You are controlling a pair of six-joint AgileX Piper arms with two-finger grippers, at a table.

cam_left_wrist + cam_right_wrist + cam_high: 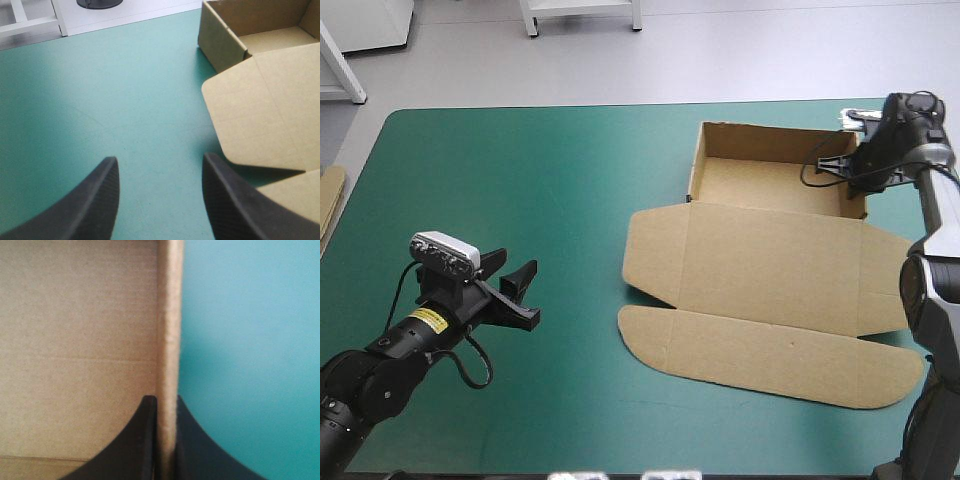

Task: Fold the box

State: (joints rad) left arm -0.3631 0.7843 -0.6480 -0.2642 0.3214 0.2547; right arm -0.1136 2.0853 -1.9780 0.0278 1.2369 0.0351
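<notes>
Right hand: all but closed, clamped on the right wall of the box. The grip sits at the near end of that wall, next to the fold line into the lid. In the right wrist view the wall runs straight up between the black fingers. One finger is inside the tray over brown board, the other outside over teal-green cover.

Box: on the right half of the worktop, half built.
- Tray toward the far right corner. Far, left and right walls are raised, and it is open on top.
- Lid lies flat on the cover, extending from the tray toward the near edge. It has a small side flap at each end.
- Tuck flap, long with rounded ends, also lies flat, nearest the robot. Its left tip sits slightly off the cover and throws a shadow.

Left hand: partly open, holding nothing. It is over bare cover in the near-left part of the worktop, well apart from the box and pointing toward it. In the left wrist view the hand shows its fingers spread with only cover between them. The box lies ahead and to the side, with the tray's left wall, the corner of the lid and the end of the tuck flap visible.

Spare board: a brown edge showing at the worktop's left edge, clear of both hands.
</notes>
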